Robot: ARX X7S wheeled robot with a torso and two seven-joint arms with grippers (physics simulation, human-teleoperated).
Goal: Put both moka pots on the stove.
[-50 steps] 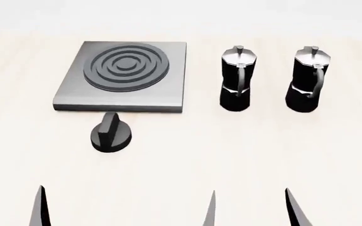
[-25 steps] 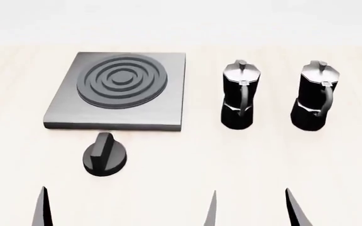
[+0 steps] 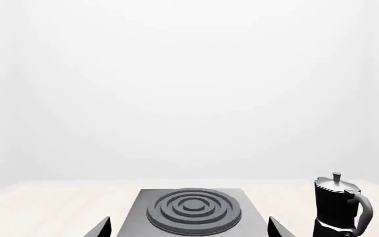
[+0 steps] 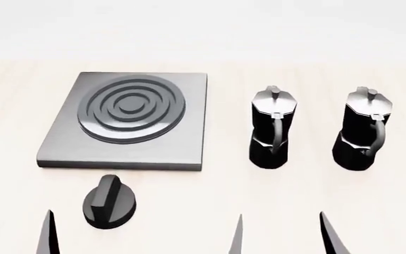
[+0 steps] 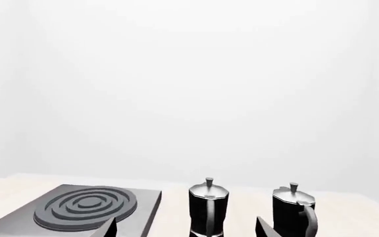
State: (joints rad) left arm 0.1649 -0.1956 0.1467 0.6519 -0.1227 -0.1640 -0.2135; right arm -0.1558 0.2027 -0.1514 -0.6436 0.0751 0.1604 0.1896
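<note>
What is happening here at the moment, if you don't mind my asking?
Nothing is being handled yet. Both moka pots, the nearer and the farther, stand upright on the table to the right of the stove, whose burner is bare. A black knob sits in front of the stove. Only the fingertips of the left gripper and right gripper show at the frame edges, spread apart and holding nothing, short of the pots.

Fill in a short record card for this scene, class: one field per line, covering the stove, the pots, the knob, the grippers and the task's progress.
stove: empty, on the table
near pot: upright, right of stove, apart from it
far pot: upright, further right
knob: in front of stove
left gripper: open, holding nothing
right gripper: open, holding nothing
progress: no pot placed yet
</note>
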